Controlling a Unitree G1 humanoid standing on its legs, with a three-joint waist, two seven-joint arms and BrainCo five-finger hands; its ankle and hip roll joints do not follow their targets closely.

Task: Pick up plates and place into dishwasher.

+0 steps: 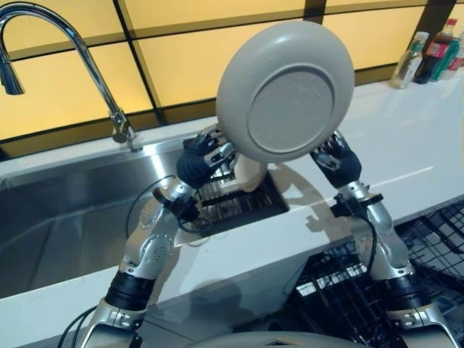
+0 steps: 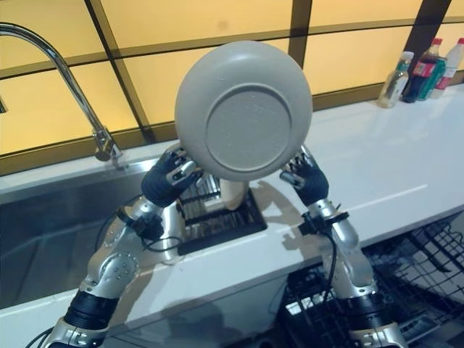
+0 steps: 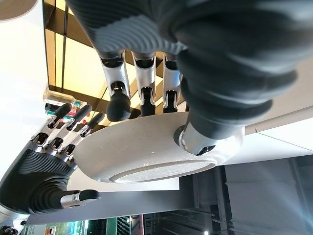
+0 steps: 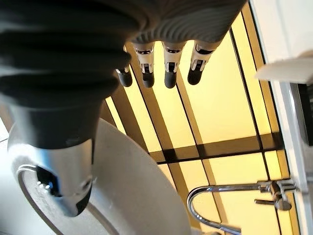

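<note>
Left eye view: a grey plate (image 1: 286, 90) is held upright, underside toward the camera, above the white counter (image 1: 406, 156) beside the steel sink (image 1: 65, 210). The left hand (image 1: 203, 161) and right hand (image 1: 335, 158) bracket its lower rim from opposite sides. In the left wrist view the left hand's fingers (image 3: 119, 98) lie along the plate's rim with the thumb pressed on its underside, a pinch on the plate. In the right wrist view the right hand's thumb stands clear of the plate and its fingers (image 4: 168, 73) stand straight and clear of it, so it is open around the rim, not yet grasping. Below the plate sits a dark drain rack (image 1: 239, 203); the black wire dishwasher basket (image 1: 362, 290) shows under the counter edge, at lower right. A tap (image 1: 72, 43) arches over the sink, and bottles (image 1: 428, 54) stand at the far corner. Judged from here, the risk is a slip: the plate is gripped low on its rim, top-heavy, and any uneven move of the two arms toward the basket could tip it onto the counter or rack.
</note>
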